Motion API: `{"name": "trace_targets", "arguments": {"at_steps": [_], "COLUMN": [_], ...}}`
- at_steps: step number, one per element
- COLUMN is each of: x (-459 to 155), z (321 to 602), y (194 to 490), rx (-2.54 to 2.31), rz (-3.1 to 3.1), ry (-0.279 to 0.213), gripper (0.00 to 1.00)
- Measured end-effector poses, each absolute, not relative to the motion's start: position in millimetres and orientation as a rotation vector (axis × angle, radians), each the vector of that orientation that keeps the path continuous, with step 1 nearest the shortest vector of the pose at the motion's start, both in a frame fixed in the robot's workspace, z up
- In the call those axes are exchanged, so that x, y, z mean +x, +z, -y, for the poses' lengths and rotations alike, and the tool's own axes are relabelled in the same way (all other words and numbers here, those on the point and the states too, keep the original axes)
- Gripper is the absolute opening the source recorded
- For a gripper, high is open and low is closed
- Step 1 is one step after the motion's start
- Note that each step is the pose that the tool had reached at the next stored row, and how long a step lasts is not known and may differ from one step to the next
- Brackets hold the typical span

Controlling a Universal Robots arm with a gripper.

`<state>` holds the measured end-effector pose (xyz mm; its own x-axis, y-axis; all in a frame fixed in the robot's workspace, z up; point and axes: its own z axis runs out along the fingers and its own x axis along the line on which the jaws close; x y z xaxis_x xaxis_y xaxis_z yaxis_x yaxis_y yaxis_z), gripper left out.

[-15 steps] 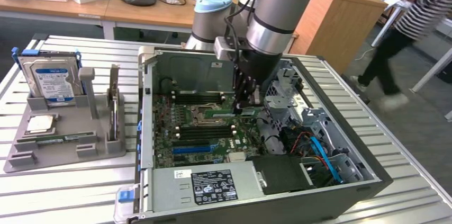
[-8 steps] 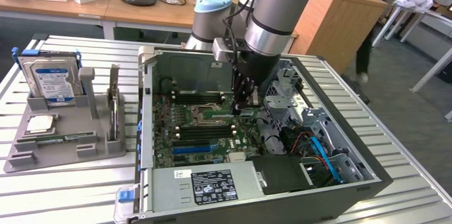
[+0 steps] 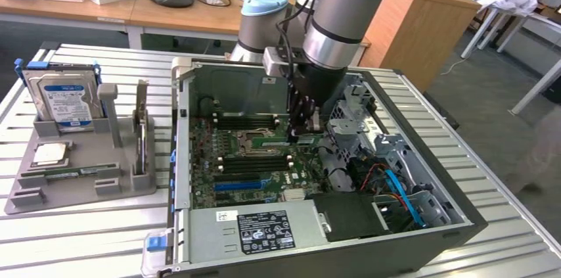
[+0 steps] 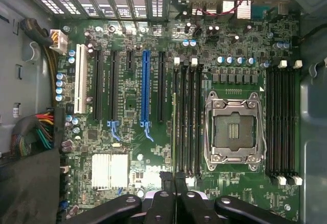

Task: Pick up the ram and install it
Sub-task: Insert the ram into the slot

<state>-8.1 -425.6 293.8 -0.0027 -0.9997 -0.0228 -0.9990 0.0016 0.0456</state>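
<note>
Room: wooden desks (image 3: 175, 12) are recorded behind a slatted metal table (image 3: 79, 238). Exterior view: an open computer case (image 3: 456, 225) is laid on its side on the table, with its motherboard (image 3: 254, 160) exposed. A grey holder (image 3: 79, 196) is set on the table at the exterior view's left, just beside the case. An upright hard drive (image 3: 66, 100), a square processor chip (image 3: 51, 154) and a spare stick (image 3: 68, 173), lying flat, are kept in it. The arm (image 3: 337, 22) is lowered into the case. Its pincer (image 3: 303, 132) is held low over the middle of the board, and a green sliver of the ram (image 3: 304, 139) is seen at its tip. Wrist view: the pincer (image 4: 174, 179) is noted as closed on the ram (image 4: 174, 132), which is seen edge-on as a thin line. The ram is held lengthwise along the outer edge of the memory slots (image 4: 191, 121), on the side away from the empty processor socket (image 4: 234, 129). Whether it touches a slot cannot be told. A blue expansion slot (image 4: 146, 91) and a silver heatsink (image 4: 110, 171) are listed further along the board, and a second slot bank (image 4: 283, 121) lies beyond the socket.
</note>
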Motion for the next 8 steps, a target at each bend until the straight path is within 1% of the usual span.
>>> {"name": "trace_targets", "arguments": {"at_steps": [8], "x": [-12.0], "z": [425.6], "y": [293.9], "rx": [2.207], "rz": [2.212], "ry": [-0.075], "gripper": [0.11]}}
